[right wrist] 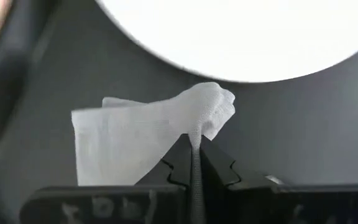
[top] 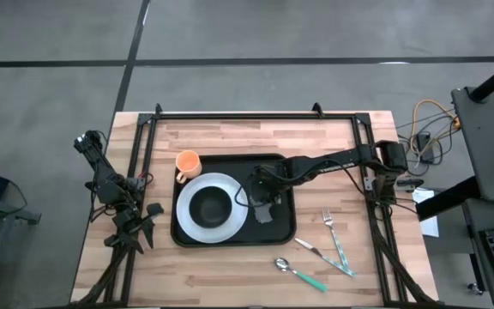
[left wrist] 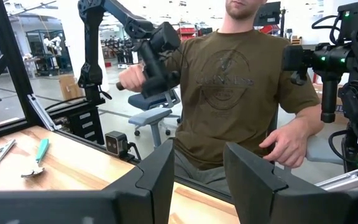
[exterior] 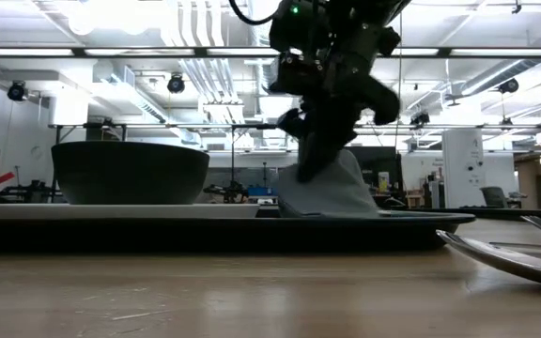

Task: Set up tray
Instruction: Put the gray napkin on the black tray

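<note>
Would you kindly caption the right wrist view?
Right gripper shut on a grey napkin on the tray.

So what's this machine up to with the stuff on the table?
It is laying out a meal tray. The right claw is shut on a folded grey napkin, pinching it on the black tray just beside the white plate, which has a black bowl on it. An orange cup stands at the tray's far left corner. A fork, a knife and a spoon lie on the wooden table, off the tray. The left claw waits at the table's left edge.
</note>
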`<action>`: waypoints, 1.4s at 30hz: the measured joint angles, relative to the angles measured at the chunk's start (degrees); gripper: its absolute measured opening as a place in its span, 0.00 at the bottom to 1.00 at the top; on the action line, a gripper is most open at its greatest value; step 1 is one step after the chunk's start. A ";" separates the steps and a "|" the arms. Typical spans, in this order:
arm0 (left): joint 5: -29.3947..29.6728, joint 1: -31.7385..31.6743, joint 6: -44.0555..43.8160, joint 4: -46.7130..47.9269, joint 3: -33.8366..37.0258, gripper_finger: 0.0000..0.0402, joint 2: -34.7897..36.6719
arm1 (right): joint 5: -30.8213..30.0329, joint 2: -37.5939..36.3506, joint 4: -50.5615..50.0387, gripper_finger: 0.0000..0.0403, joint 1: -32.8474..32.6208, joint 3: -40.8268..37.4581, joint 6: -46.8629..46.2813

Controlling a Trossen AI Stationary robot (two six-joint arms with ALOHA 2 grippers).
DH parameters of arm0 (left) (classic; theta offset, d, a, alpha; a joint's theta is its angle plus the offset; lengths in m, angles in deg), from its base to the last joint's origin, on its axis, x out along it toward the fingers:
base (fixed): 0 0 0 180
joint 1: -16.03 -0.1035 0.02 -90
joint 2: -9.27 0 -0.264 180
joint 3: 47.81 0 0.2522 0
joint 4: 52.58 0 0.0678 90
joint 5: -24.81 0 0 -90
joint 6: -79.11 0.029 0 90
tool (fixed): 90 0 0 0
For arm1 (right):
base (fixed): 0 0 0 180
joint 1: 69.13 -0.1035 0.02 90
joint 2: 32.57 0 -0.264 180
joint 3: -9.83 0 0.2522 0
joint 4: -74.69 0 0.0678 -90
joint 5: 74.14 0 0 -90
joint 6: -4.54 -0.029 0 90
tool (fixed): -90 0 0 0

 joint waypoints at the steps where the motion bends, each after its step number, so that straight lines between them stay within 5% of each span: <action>1: -0.02 -0.01 0.00 -0.01 0.00 0.30 0.00 | -1.44 -0.45 1.18 0.02 -0.17 -0.08 0.06; 13: -0.02 0.01 0.00 0.01 0.00 0.30 0.02 | -9.80 -5.11 12.20 0.02 -8.70 -3.47 4.68; 21: -0.02 0.01 0.00 -0.01 0.00 0.30 0.00 | -12.22 -6.32 20.70 0.02 -9.76 -12.48 5.08; 34: 0.00 0.01 0.00 -0.01 0.00 0.30 0.00 | -20.80 -20.15 60.92 0.02 -12.49 -40.93 9.97; 38: -0.02 0.01 -0.02 0.01 0.00 0.30 0.02 | -28.82 -20.58 76.76 0.02 -13.85 -48.77 13.69; 42: 0.00 -0.01 0.00 0.01 0.00 0.30 0.00 | -30.61 -18.61 89.85 0.02 -13.45 -52.94 14.74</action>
